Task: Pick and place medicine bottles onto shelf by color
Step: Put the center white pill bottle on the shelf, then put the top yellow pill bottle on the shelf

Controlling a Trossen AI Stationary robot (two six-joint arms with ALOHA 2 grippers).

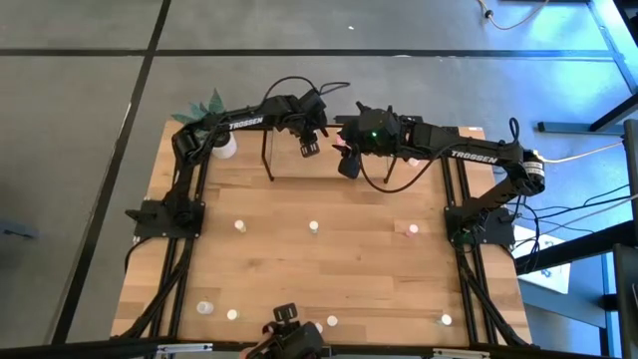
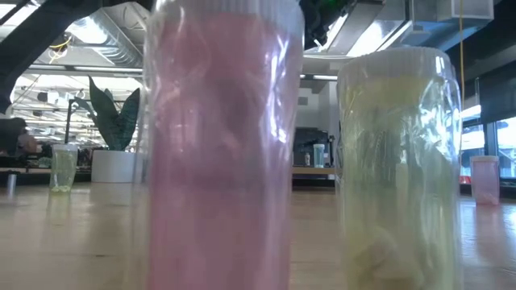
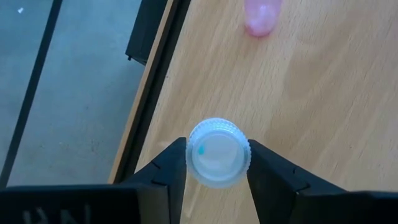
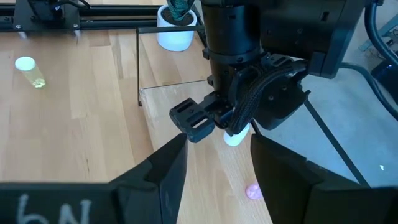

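the left wrist view best shows the left pincer (image 3: 217,167) gripping a white bottle (image 3: 217,152) over the shelf (image 3: 323,106); right pincer (image 4: 217,165) gapes empty.

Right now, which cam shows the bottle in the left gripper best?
Left wrist view: the white-capped bottle sits between the left gripper fingers, over the shelf. The right wrist view catches it partly behind that gripper. The high view hides it; the low view misses it.

Pale wood, clear plastic, matt black metal.
Smooth light-grained board on shelf (image 3: 311,106); ribbed glossy white cap on bottle (image 3: 217,152) atop it; crinkled shiny wrap around pink bottle (image 2: 222,145); matt dark fingers (image 3: 163,180) beside cap.
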